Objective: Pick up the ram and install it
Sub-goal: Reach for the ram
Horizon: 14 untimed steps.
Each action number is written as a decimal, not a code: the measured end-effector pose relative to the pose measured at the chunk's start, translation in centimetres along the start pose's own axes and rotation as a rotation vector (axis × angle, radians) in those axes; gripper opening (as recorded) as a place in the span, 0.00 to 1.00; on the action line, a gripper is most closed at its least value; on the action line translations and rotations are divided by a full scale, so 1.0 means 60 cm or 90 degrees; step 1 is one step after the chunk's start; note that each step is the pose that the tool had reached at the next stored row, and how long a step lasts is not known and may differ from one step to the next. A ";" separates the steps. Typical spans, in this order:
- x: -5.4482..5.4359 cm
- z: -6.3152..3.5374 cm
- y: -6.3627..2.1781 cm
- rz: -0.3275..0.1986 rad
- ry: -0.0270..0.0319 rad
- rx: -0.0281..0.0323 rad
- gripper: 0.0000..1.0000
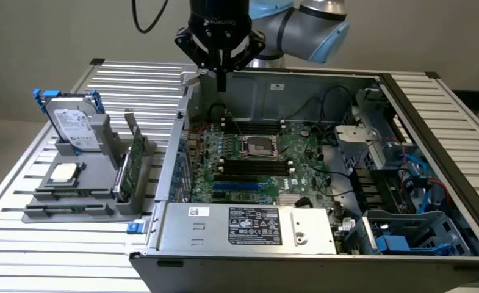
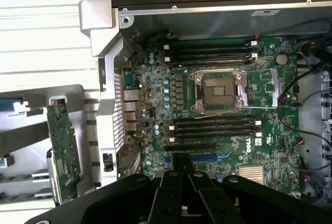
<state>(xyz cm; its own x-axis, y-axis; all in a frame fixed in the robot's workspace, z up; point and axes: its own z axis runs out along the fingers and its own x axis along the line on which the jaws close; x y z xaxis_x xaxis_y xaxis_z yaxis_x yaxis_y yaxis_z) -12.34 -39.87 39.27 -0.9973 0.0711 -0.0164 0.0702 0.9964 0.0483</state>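
My gripper [image 1: 220, 87] hangs shut and empty over the back of the open computer case [image 1: 248, 229], its thin fingers [image 2: 181, 164] pressed together above the motherboard [image 2: 155, 79]. The black memory slots [image 1: 255, 165] on both sides of the processor socket [image 2: 218, 90] hold nothing. Off the case, at the exterior view's left, green boards stand on edge in a grey holder [image 1: 68, 210]. The low, narrow strip there looks like the ram [image 1: 124, 178], well away from the gripper. I cannot tell which of them the green board [image 2: 62, 151] in the wrist view is.
A silver hard drive [image 1: 72, 125] stands upright in the holder, and a processor chip [image 1: 64, 173] lies flat in front of it. A metal bracket [image 1: 129, 122] sticks up beside the green boards. Cables [image 1: 422, 177] and drive cages crowd the case's right side. The table is slatted metal [image 1: 52, 256].
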 end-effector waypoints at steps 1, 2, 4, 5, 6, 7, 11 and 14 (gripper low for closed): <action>0.007 0.000 -0.001 0.000 0.0000 0.0000 0.11; 0.015 0.000 -0.001 0.000 0.0001 -0.0002 0.11; 0.030 0.000 -0.002 0.000 0.0004 -0.0002 0.11; 0.037 -0.001 -0.003 0.000 0.0005 -0.0002 0.11; 0.045 -0.001 -0.003 0.000 0.0006 -0.0002 0.11; 0.053 -0.001 -0.003 0.000 0.0008 -0.0002 0.11; 0.083 0.000 -0.003 0.000 0.0024 0.0000 0.11; 0.106 0.001 -0.003 0.000 0.0027 -0.0001 0.11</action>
<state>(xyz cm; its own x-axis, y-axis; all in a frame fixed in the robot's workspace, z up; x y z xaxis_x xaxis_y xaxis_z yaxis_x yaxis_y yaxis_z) -18.68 -39.60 39.08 -0.9974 0.0713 -0.0122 0.0706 0.9963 0.0484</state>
